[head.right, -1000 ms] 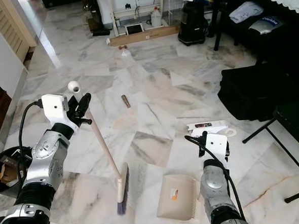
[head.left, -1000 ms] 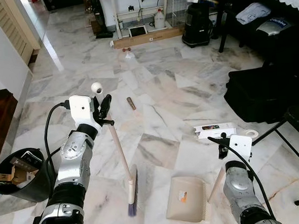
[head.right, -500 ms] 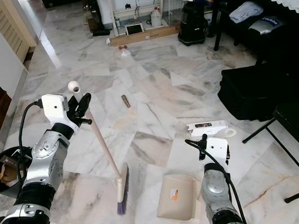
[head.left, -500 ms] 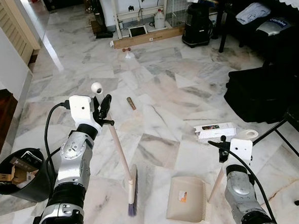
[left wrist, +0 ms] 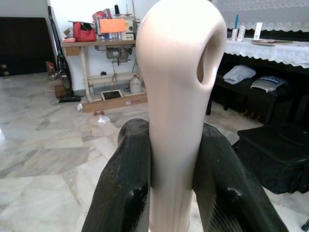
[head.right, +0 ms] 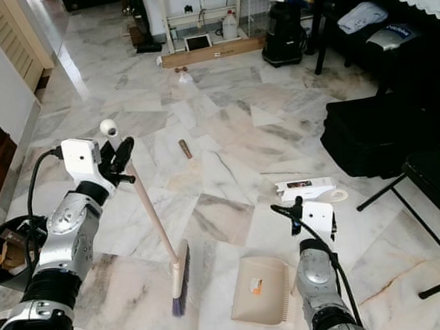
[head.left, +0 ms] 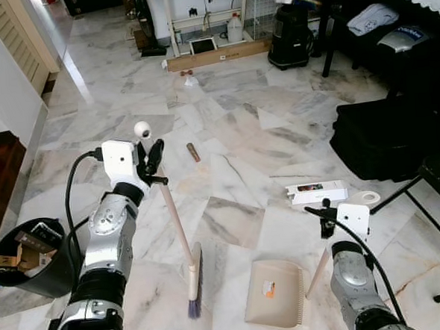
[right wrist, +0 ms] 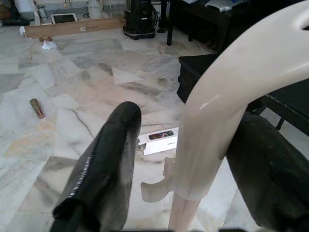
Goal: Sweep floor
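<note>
My left gripper [head.left: 158, 163] is shut on the top of the broom's pale handle [head.left: 175, 220], both black fingers [left wrist: 126, 193] pressed to it. The broom leans, its purple-bristled head [head.left: 195, 282] on the marble floor. My right gripper [head.left: 326, 222] is low at the right, open around the dustpan's cream handle [right wrist: 207, 121], which slants up from the beige dustpan [head.left: 274, 292] lying flat on the floor just right of the broom head. A small brown stick-like piece [head.left: 193, 152] lies ahead of the broom.
A black bin [head.left: 28, 259] with rubbish stands at my left. A white box [head.left: 316, 193] lies beside the right arm. A black bag [head.left: 390, 136] and stand legs [head.left: 432, 212] crowd the right. Crumpled paper [head.left: 190, 80] lies far ahead.
The right gripper has shifted slightly with the dustpan handle. The left arm, broom and dustpan stay where they were.
</note>
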`<state>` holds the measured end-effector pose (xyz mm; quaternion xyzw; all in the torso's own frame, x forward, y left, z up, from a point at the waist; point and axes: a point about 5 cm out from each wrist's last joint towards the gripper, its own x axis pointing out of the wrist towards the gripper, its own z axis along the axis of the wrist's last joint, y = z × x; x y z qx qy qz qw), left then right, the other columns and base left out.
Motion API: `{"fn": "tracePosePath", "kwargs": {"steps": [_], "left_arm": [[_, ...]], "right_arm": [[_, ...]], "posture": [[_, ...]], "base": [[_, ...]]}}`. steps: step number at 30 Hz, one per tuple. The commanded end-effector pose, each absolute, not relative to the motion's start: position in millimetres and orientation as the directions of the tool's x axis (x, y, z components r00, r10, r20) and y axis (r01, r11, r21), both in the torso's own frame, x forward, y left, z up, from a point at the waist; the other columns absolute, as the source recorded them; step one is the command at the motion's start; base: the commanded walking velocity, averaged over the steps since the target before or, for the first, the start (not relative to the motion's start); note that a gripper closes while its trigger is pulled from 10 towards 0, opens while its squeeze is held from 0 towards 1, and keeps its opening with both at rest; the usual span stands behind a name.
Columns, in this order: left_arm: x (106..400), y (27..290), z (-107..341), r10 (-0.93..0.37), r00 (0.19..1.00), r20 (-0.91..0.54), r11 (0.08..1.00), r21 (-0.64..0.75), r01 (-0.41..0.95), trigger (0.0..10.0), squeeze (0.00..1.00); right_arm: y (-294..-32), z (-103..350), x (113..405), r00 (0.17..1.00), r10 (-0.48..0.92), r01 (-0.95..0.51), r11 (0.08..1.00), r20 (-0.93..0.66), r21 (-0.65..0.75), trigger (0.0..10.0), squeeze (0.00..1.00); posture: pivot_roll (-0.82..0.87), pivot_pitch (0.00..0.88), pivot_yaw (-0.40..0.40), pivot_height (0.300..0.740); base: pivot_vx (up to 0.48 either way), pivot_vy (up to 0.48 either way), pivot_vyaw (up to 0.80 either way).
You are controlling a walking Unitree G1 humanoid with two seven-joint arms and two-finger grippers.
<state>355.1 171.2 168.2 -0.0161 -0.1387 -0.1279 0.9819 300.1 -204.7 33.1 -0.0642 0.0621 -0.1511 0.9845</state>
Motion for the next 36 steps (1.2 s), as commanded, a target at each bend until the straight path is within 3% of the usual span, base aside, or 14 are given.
{"fn": "tracePosePath", "kwargs": {"steps": [1,2,3,6,8,36], "left_arm": [[354.3,174.4,180.9,-0.247,0.912,0.326,0.967,0.021,0.255,10.0,0.0],[354.3,174.3,180.9,-0.247,0.912,0.326,0.967,0.021,0.255,10.0,0.0],[354.4,174.3,180.9,-0.247,0.912,0.326,0.967,0.021,0.255,10.0,0.0],[354.5,174.3,180.8,-0.248,0.913,0.325,0.967,0.02,0.255,10.0,0.0],[354.6,174.1,180.7,-0.248,0.913,0.325,0.966,0.02,0.256,10.0,0.0],[354.7,172.8,179.5,-0.258,0.913,0.318,0.964,0.02,0.265,10.0,0.0]], "right_arm": [[-203.1,35.7,303.0,0.952,-0.293,0.278,0.949,-0.093,-0.149,1.9,0.0],[-203.2,35.8,303.1,0.952,-0.293,0.278,0.949,-0.092,-0.148,1.9,0.0],[-203.2,35.9,303.2,0.952,-0.293,0.278,0.949,-0.092,-0.149,0.9,0.0],[-203.3,36.0,303.3,0.951,-0.294,0.279,0.949,-0.092,-0.149,0.7,0.0],[-203.3,35.9,303.4,0.951,-0.295,0.28,0.948,-0.093,-0.149,0.0,0.0],[-195.7,34.2,305.4,0.961,-0.252,0.237,0.963,-0.117,-0.126,0.0,0.0]], "posture": [[0.1,0.065,0.051,0.74],[0.1,0.065,0.051,0.74],[0.1,0.062,0.052,0.74],[0.1,0.062,0.052,0.74],[0.1,0.062,0.052,0.74],[0.1,0.057,0.053,0.74]], "base": [[0.0,0.0,0.0],[0.0,0.0,0.0],[0.0,0.0,0.0],[0.0,0.0,0.0],[0.0,0.0,0.0],[0.0,0.0,0.0]]}}
